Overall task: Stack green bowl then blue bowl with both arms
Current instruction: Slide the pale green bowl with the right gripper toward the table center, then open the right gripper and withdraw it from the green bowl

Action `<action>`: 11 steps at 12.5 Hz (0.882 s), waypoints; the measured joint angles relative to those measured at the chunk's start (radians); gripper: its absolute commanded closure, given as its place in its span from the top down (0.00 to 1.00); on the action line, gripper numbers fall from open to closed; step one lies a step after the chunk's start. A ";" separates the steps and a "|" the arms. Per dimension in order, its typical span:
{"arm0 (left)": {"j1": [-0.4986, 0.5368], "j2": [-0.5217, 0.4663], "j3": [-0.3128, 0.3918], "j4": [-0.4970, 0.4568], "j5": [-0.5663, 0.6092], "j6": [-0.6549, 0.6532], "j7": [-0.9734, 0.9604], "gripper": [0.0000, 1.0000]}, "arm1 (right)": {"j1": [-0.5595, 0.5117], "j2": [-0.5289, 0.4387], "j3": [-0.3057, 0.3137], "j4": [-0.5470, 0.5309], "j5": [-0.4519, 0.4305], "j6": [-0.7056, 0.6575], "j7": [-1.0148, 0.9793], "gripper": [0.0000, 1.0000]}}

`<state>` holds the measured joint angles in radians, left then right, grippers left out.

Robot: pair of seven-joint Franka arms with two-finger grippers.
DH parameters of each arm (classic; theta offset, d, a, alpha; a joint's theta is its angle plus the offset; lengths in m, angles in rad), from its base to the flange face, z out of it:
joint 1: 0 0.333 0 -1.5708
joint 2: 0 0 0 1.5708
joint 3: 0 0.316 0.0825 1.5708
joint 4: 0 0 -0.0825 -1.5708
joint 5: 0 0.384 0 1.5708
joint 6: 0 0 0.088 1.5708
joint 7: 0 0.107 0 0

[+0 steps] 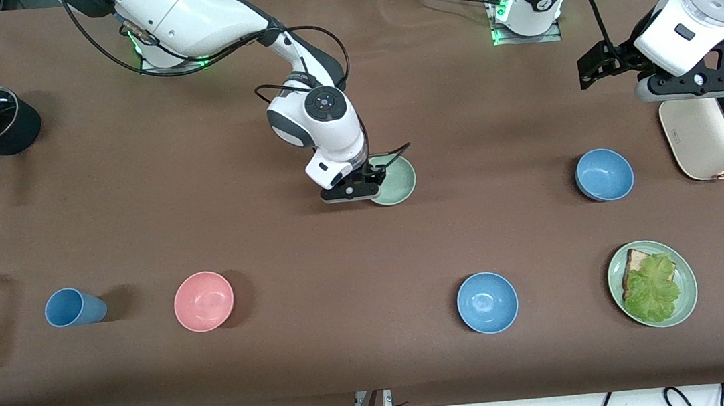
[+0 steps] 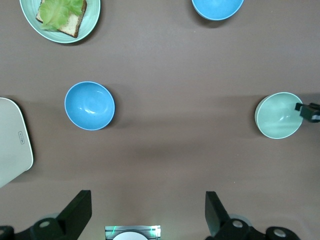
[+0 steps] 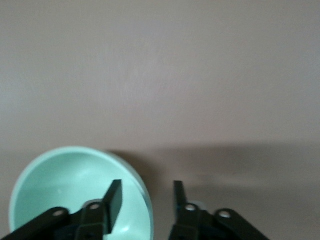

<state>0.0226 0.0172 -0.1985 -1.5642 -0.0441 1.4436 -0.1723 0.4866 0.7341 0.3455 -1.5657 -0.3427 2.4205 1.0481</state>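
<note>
Right gripper (image 1: pixel 370 184) down at the green bowl (image 1: pixel 395 179), fingers parted astride its nine-o'clock rim near table centre, no longer pinched; left gripper (image 2: pixel 145 212) waiting wide open above the toaster (image 1: pixel 718 133).

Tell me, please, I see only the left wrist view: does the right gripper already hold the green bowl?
Observer: No longer. The right wrist view shows the right gripper open, one finger inside the green bowl, one outside its rim.
Operator: Is there any bowl outside my view?
Observer: Yes, a pink bowl, nearer to the front camera than the green bowl, toward the right arm's end.
Operator: Where is my arm?
Observer: The left gripper waits high, about over the toaster.
</note>
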 measured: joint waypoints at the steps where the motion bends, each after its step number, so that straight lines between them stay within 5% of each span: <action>1: 0.000 0.000 0.000 0.002 0.000 0.001 0.000 1.00 | -0.024 -0.039 0.000 0.010 0.015 -0.052 0.000 1.00; 4: 0.000 0.000 -0.001 0.015 0.002 0.001 0.000 1.00 | -0.186 -0.225 0.031 0.014 0.091 -0.269 -0.100 1.00; 8: -0.004 0.004 -0.003 0.017 0.005 0.001 0.000 1.00 | -0.477 -0.511 0.040 -0.048 0.370 -0.490 -0.524 1.00; 11: -0.005 0.016 -0.004 0.016 0.028 0.000 0.000 1.00 | -0.615 -0.688 -0.001 -0.118 0.399 -0.682 -0.766 1.00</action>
<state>0.0172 0.0336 -0.2021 -1.5483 -0.0158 1.4439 -0.1724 -0.1286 0.0465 0.3444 -1.6840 0.0565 1.7383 0.2824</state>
